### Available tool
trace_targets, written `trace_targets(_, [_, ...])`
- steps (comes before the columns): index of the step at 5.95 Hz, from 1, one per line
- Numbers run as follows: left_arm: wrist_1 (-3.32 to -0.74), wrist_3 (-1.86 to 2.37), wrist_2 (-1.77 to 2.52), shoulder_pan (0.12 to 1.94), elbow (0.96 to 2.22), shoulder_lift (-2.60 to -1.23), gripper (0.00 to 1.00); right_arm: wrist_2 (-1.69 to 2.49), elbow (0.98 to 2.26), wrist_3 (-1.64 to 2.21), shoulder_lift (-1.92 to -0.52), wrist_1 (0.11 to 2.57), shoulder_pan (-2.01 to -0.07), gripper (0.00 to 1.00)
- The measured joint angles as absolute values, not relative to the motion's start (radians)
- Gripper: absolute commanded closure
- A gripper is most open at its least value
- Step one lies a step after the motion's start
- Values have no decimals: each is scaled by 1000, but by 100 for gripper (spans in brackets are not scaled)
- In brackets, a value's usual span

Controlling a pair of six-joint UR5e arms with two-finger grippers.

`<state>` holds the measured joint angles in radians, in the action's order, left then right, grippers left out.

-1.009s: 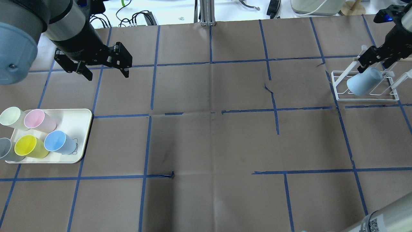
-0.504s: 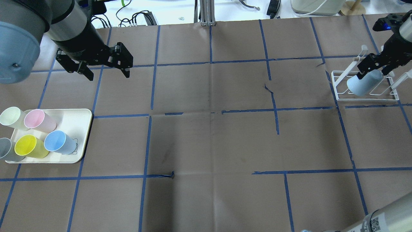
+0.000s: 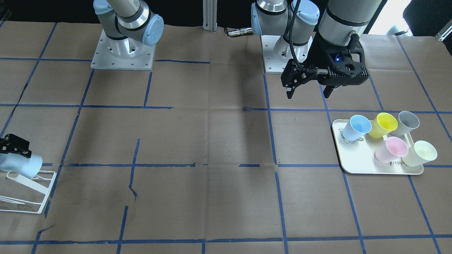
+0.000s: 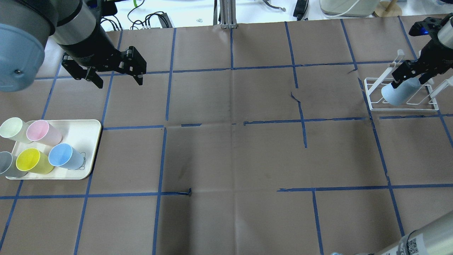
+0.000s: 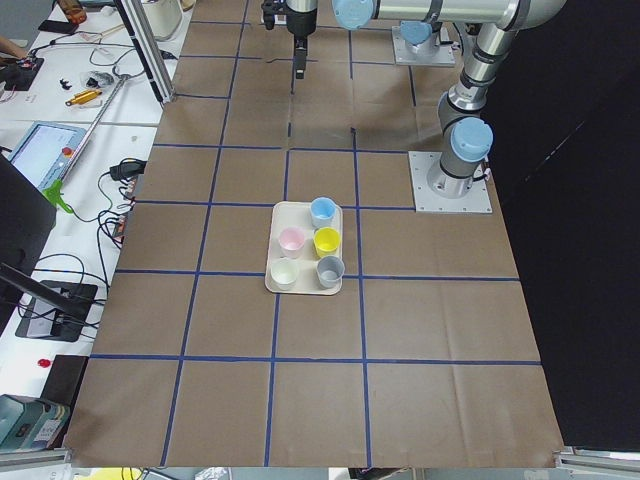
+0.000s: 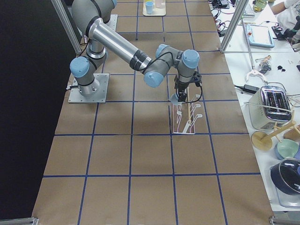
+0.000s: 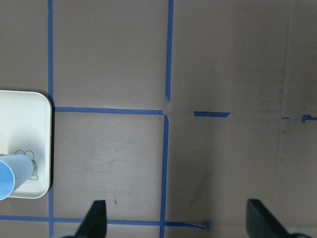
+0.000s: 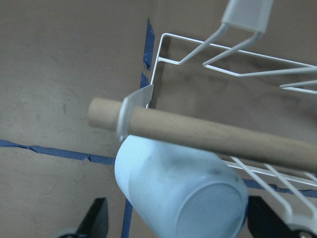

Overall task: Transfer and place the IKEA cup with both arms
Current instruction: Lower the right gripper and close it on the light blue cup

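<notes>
A pale light-blue IKEA cup (image 4: 398, 92) hangs upside down and tilted on a peg of the white wire rack (image 4: 403, 108) at the far right. It also shows in the right wrist view (image 8: 178, 198) and the front view (image 3: 19, 165). My right gripper (image 4: 410, 76) is open just above the cup's base, its fingertips (image 8: 96, 218) either side of the cup with gaps. A second light-blue cup (image 4: 65, 156) stands on the cream tray (image 4: 83, 131) at the left. My left gripper (image 4: 118, 79) is open and empty, hovering beyond the tray.
The tray also holds a yellow cup (image 4: 32, 160), a pink cup (image 4: 41, 131), a pale green cup (image 4: 12, 129) and a grey cup (image 4: 7, 164). A wooden dowel (image 8: 208, 134) of the rack crosses just above the hung cup. Brown paper with blue tape lines covers the table (image 4: 230, 141).
My right gripper has moved slightly down toward the cup, which stays on the rack. My left gripper has barely moved.
</notes>
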<state>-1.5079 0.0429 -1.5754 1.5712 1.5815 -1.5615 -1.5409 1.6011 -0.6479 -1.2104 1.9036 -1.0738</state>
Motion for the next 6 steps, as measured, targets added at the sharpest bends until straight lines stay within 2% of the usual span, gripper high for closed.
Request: trace_targets(6, [-1508,44,-1574,1572,1582,-1566,1,-1522,1613,-648,-1205,1944,-1073,2])
